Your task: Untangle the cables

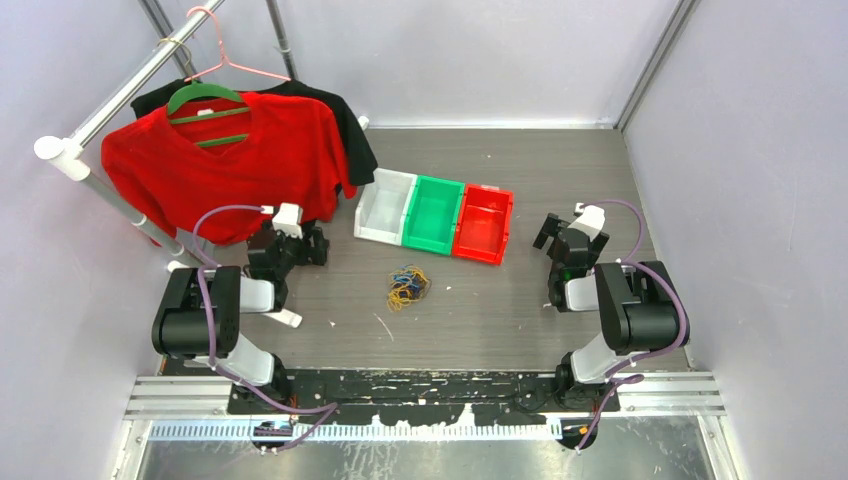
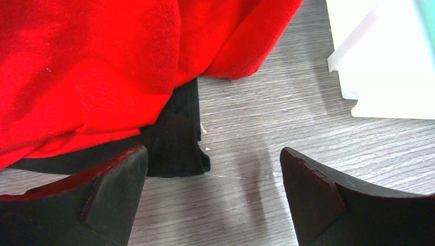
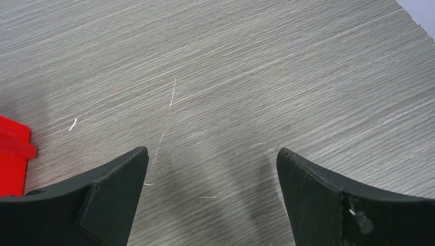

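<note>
1. Grey wood-grain table [image 1: 520,330]: both pincers sit low over it, with bare tabletop between each pair of jaws.
2. Red T-shirt [image 1: 225,165] on a green hanger [image 1: 205,97]: directly ahead of the left pincer [image 2: 212,156]. Its hem is just past the left finger, with a black garment [image 2: 177,138] under it.
3. Open plastic bins in a row: white bin [image 1: 385,205], green bin [image 1: 432,212], red bin [image 1: 482,222]. The white one is ahead-right of the left pincer. The red one is just off the left side of the right pincer [image 3: 212,154].
4. Both pincers are released, jaws spread wide, gripping nothing.
5. Cables [image 1: 408,287], a small tangled clump of thin blue, yellow-orange and dark strands: on the table between the two pincers, well apart from both and nearer the arm bases. Neither wrist view shows them.
6. Step, my read: pre-approach. The clump is one knot and looks untouched.
7. Next move calls for swinging both pincers inward and back over the clump. One then pins the mass while the other pinches a single-colour strand low at the tabletop and pulls outward.
</note>
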